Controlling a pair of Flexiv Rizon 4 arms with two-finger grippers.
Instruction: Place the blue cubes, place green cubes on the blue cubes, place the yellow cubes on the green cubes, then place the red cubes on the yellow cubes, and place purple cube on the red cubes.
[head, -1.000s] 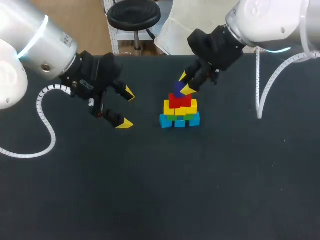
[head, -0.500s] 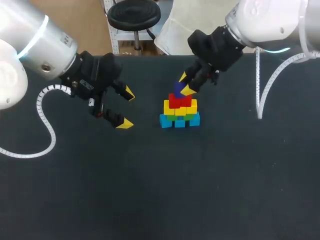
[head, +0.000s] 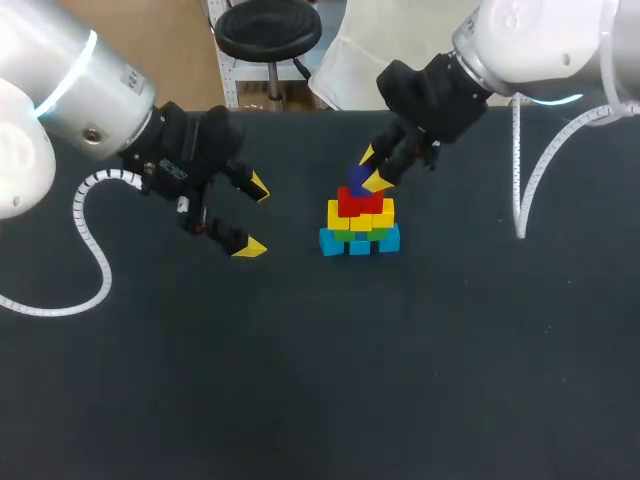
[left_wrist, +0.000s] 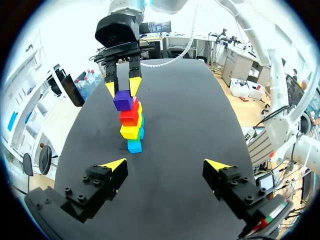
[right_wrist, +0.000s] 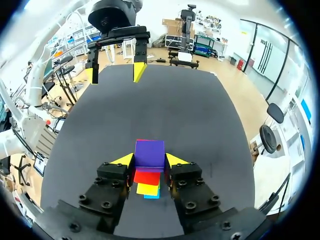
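A stepped stack of cubes (head: 359, 222) stands on the black table (head: 320, 380): blue at the base, then green, yellow and red layers. The purple cube (head: 357, 178) sits at the top of the stack, and my right gripper (head: 371, 168) is shut on it. In the right wrist view the purple cube (right_wrist: 149, 153) is pinched between both fingers, with red, yellow and blue cubes under it. My left gripper (head: 254, 215) hangs open and empty to the left of the stack. The left wrist view shows the stack (left_wrist: 131, 125) ahead of my left gripper (left_wrist: 166, 164), with my right gripper (left_wrist: 123, 87) on the purple cube (left_wrist: 123, 100).
Only the cube stack stands on the black table. Dark bare tabletop stretches in front of the stack and to both sides of it.
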